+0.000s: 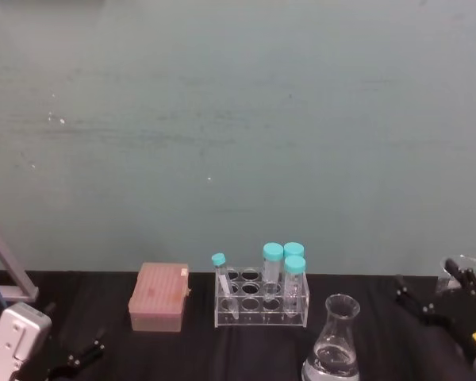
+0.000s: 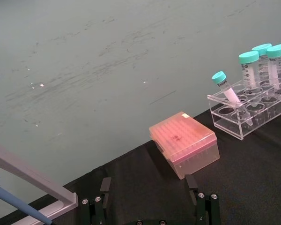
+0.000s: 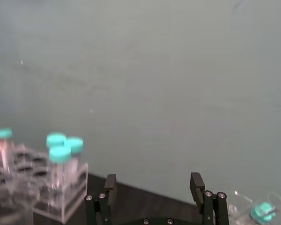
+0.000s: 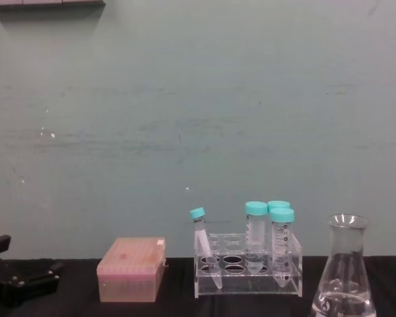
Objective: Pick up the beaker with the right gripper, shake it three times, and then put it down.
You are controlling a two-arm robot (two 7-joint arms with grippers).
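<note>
The beaker (image 1: 337,337) is a clear conical flask with a little clear liquid, standing upright on the black table at the front right; it also rises at the chest view's lower right (image 4: 346,281). My right gripper (image 1: 432,287) hovers to the right of the beaker, apart from it, its fingers spread and empty. In the right wrist view the right gripper (image 3: 152,192) is open over the dark table, with nothing between its fingers (image 3: 199,185). My left gripper (image 2: 150,197) rests open at the table's front left (image 1: 70,341).
A clear tube rack (image 1: 262,300) with several teal-capped tubes stands just left of and behind the beaker. A pink tip box (image 1: 159,296) sits left of the rack. A teal-capped tube (image 3: 260,211) lies beyond the right gripper. A metal stand (image 1: 4,270) leans at far left.
</note>
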